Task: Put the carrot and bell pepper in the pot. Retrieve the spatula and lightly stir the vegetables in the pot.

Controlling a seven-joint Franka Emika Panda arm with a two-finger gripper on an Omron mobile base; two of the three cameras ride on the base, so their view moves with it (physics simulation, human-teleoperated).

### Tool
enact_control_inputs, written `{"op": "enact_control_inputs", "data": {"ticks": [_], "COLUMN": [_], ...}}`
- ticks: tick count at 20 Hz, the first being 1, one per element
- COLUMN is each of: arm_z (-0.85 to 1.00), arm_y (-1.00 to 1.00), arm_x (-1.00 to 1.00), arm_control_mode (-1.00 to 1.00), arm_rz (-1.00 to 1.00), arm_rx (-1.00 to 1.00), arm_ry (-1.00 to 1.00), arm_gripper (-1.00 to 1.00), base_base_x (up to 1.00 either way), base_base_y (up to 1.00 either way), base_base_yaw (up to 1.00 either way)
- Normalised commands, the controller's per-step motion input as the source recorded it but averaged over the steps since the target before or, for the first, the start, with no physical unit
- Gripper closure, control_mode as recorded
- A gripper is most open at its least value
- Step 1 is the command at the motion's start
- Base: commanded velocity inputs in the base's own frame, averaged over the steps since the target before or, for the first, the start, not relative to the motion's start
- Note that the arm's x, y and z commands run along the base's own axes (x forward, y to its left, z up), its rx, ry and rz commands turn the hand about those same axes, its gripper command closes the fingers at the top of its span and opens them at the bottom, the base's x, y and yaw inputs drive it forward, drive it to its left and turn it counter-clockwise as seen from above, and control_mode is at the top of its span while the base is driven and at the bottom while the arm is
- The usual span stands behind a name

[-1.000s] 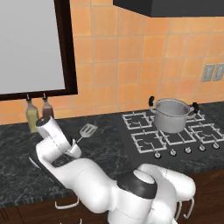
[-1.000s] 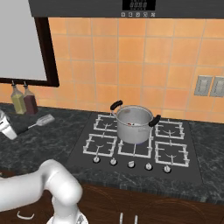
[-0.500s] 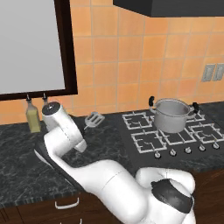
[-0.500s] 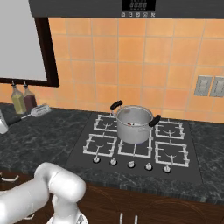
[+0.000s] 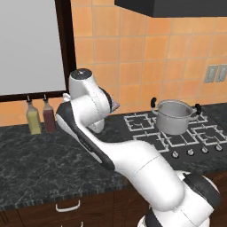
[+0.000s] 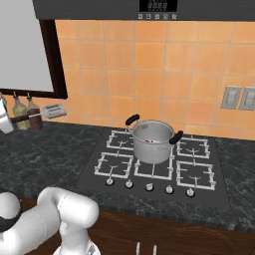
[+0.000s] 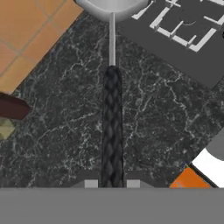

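My gripper [image 7: 112,183] is shut on the dark handle of the spatula [image 7: 112,127], held level above the counter. The pale slotted blade [image 6: 54,110] points toward the stove. In the left base view my own arm hides the hand, and just the blade's edge [image 5: 116,105] peeks out beside it. The steel pot [image 6: 152,141] with black side handles stands on the rear middle burner, well to the right of the spatula. A small red and orange speck [image 6: 156,141] shows inside the pot, too small to tell the carrot from the bell pepper.
Two oil bottles [image 6: 20,112] [image 6: 34,114] stand against the tiled wall right behind the held spatula. The gas hob [image 6: 154,167] with grates and a row of knobs lies to the right. Dark stone counter [image 5: 35,164] stretches left of the hob.
The spatula has risen off the counter and travelled up and right toward the stove, still in my gripper. The arm has swung with it. The pot has not moved.
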Motion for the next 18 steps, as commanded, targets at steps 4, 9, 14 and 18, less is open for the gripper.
{"op": "enact_control_inputs", "data": {"ticks": [4,9,14,18], "arm_z": [0.79,0.36,0.0,-0.11], "arm_y": [-0.94,-1.0,-0.99,-0.72], "arm_x": [-0.62,-0.71,-0.44,-0.19], "arm_control_mode": [-1.0,-1.0,-1.0,-1.0], "arm_rz": [-0.1,-0.14,-0.11,-0.05], "arm_rx": [0.08,0.01,0.0,0.0], "arm_ry": [-0.02,-0.07,0.0,0.0], "arm_gripper": [1.0,1.0,1.0,1.0], "base_base_x": [0.0,0.0,0.0,0.0], "base_base_y": [0.0,0.0,0.0,0.0], "base_base_yaw": [0.0,0.0,0.0,0.0]}}
